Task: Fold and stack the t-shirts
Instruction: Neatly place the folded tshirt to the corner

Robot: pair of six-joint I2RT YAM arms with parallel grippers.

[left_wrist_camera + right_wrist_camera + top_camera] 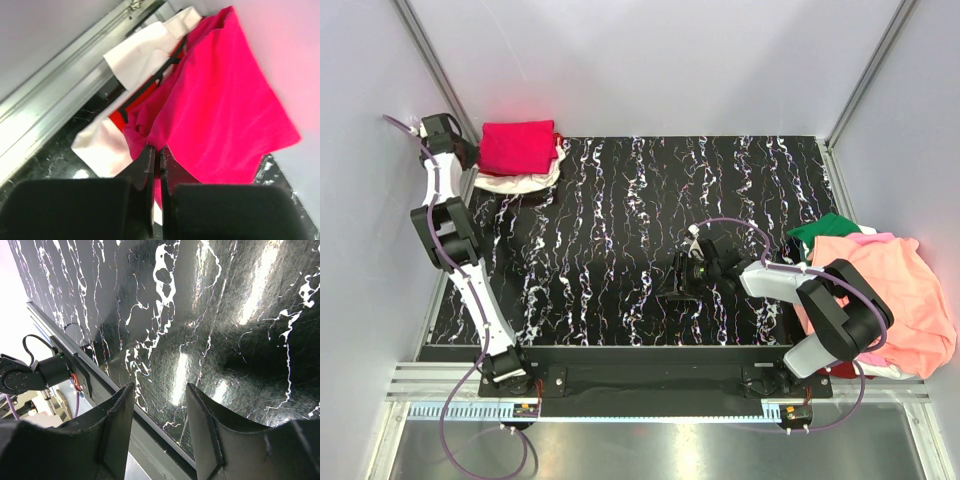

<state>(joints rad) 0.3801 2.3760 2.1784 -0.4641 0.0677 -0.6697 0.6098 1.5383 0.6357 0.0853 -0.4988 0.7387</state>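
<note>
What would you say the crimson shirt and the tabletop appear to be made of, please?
The crimson t-shirt looks like soft, matte cloth: it drapes and creases. The tabletop looks hard and glossy, perhaps marble-patterned laminate or stone: white veins, bright reflections.

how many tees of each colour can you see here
crimson-pink t-shirt: 1
white t-shirt with red print: 1
salmon-orange t-shirt: 1
green t-shirt: 1
pink t-shirt: 1
white and red cloth at the edges of the right-hand heap: at least 1
total: at least 6 showing; the right-hand heap may hide more
</note>
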